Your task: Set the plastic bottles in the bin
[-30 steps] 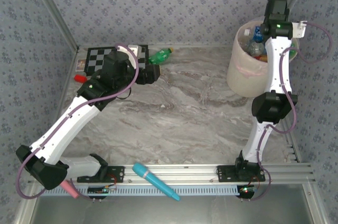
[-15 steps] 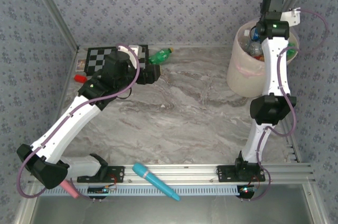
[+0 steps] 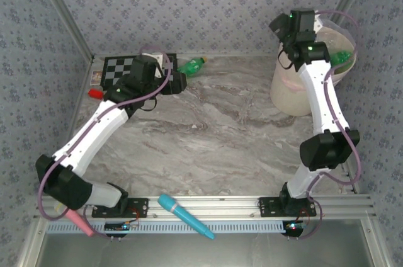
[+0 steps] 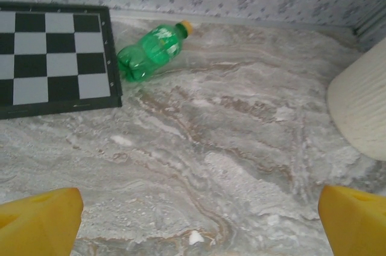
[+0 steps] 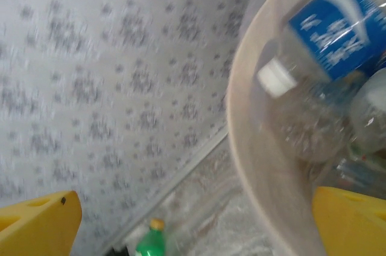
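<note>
Green plastic bottle (image 4: 151, 51), lying far left, looks light, crushable, roll-prone; grip its middle. Left hand (image 4: 196, 223) and right hand (image 5: 193, 226) gape empty.

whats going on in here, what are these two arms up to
Two robot arms are clearing plastic bottles into the bin at the far right of the table. The bin already holds several, a blue-labelled bottle among them. One green bottle lies on its side by the chessboard. The left gripper is open and empty, pointed toward that bottle but apart from it. The right gripper is open and empty too, at the bin's rim.
</note>
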Robot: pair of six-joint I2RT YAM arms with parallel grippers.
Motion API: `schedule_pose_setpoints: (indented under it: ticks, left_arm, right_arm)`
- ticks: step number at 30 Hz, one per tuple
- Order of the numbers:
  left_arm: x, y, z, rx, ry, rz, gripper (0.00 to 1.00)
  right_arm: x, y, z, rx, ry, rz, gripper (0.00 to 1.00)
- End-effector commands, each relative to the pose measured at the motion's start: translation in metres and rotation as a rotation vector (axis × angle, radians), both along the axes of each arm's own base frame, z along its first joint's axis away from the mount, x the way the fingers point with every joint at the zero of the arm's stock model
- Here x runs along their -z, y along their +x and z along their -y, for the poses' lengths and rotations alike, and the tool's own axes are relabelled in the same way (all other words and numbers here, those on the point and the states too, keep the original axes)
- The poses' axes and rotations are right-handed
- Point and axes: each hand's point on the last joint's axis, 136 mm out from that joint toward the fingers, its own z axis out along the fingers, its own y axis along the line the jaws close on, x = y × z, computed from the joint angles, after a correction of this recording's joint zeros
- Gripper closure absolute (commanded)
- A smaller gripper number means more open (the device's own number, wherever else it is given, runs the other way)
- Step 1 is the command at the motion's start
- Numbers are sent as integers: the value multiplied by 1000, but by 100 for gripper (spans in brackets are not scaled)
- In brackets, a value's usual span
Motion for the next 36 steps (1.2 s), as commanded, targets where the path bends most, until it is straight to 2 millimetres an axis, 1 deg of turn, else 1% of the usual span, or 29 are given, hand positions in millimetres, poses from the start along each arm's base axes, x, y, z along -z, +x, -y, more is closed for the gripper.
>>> schedule_pose_setpoints:
  ticks: [1, 3, 5, 8, 11, 13, 16, 19, 20, 23, 26, 29, 31, 33, 36]
  left_arm:
    - [8, 21, 1, 4, 29, 13, 0]
    - [21, 36, 0, -2, 52, -2, 0]
    - [36, 54, 1, -2, 60, -28, 0]
    - [57, 81, 2, -10, 83, -63, 0]
    - [73, 112, 7, -9, 93, -68, 0]
    - [82, 132, 11, -9, 94, -64, 0]
    - [96, 163, 19, 2, 90, -60, 0]
    - [110, 191, 30, 25, 96, -59, 0]
    - [107, 203, 35, 32, 92, -42, 0]
    - [118, 228, 39, 33, 98, -33, 0]
    - [134, 249, 43, 33, 104, -38, 0]
    - [145, 264, 43, 24, 130, -25, 0]
    - [152, 270, 37, 5, 132, -11, 0]
    - [160, 274, 35, 14, 117, -23, 0]
    - [175, 273, 40, 65, 116, -40, 0]
  right_arm:
    - [-27, -15, -31, -151, -110, 78, 0]
    - [-23, -25, -48, -208, -132, 69, 0]
    - [-19, -36, -66, -270, -191, 66, 0]
    - [-14, -55, -86, -344, -243, 70, 0]
    - [-7, -73, -95, -379, -274, 64, 0]
    - [-5, -83, -97, -396, -282, 54, 0]
    - [-5, -96, -93, -396, -277, 46, 0]
    - [-10, -106, -87, -389, -279, 55, 0]
    - [-7, -112, -84, -386, -285, 32, 0]
    - [-10, -124, -75, -373, -304, 20, 0]
    - [-14, -134, -63, -362, -330, 17, 0]
    - [-19, -141, -50, -332, -333, 17, 0]
    - [-20, -145, -45, -322, -330, 14, 0]
    - [-20, -148, -40, -314, -329, 7, 0]
    - [-19, -150, -34, -307, -321, -2, 0]
